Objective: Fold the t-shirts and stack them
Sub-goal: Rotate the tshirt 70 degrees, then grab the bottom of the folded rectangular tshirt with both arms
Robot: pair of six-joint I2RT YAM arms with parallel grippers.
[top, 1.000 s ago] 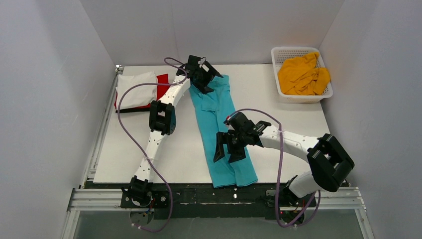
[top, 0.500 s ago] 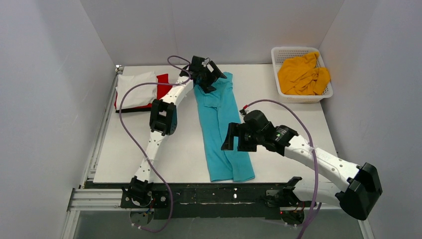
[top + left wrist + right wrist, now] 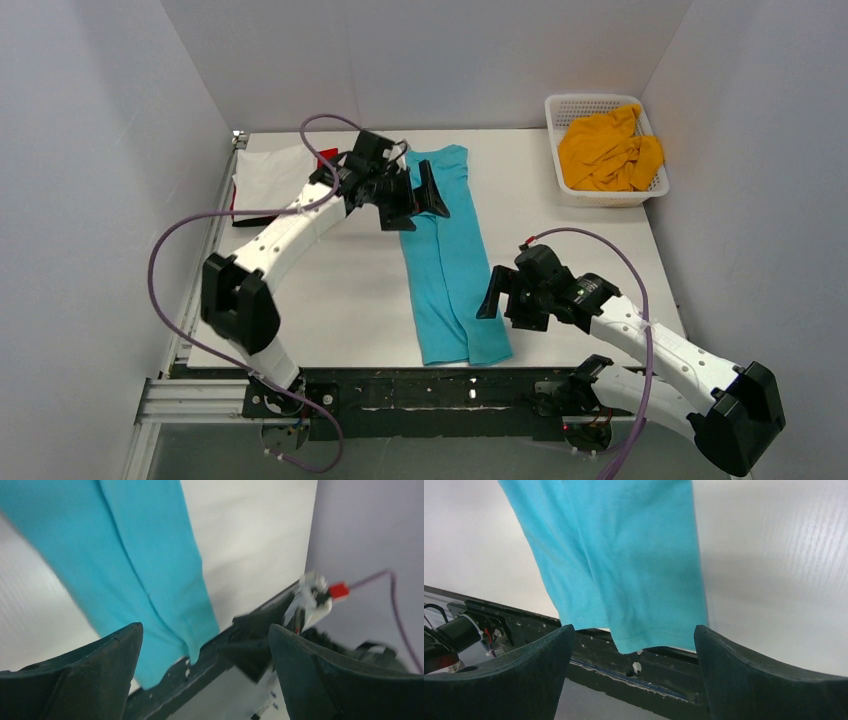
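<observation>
Frame bar (image 3: 440, 385): black rail along the near edge of the surface; the arm bases sit on it.
Surface (image 3: 330, 290): white board that carries all the cloth and the basket.
Right hand (image 3: 500, 305): near right, just beside the right edge of the turquoise t-shirt's near end. Its fingers (image 3: 524, 670) are spread wide and nothing is gripped. In the wrist view the shirt's near hem shows between them, lower down.
Turquoise t-shirt (image 3: 450, 260): folded lengthwise into a long narrow strip, lying flat at the middle of the surface. It runs from the near edge, where the hem meets the frame bar, towards the far side.
Left hand: (image 3: 412, 200) over the left edge of the strip's far half, fingers wide apart, holding nothing. The wrist view shows the shirt lying well beyond the fingers.
Stack, far left: white t-shirt (image 3: 270, 175) on top, folded. Red t-shirt (image 3: 325, 160) shows at its right side. Black t-shirt (image 3: 255, 220) shows as a thin sliver at the near edge, underneath.
Basket (image 3: 610, 198): white plastic lattice, far right corner of the surface, upright.
Basket contents: one mustard-yellow t-shirt (image 3: 605, 150), crumpled and unfolded, heaped up to the rim.
</observation>
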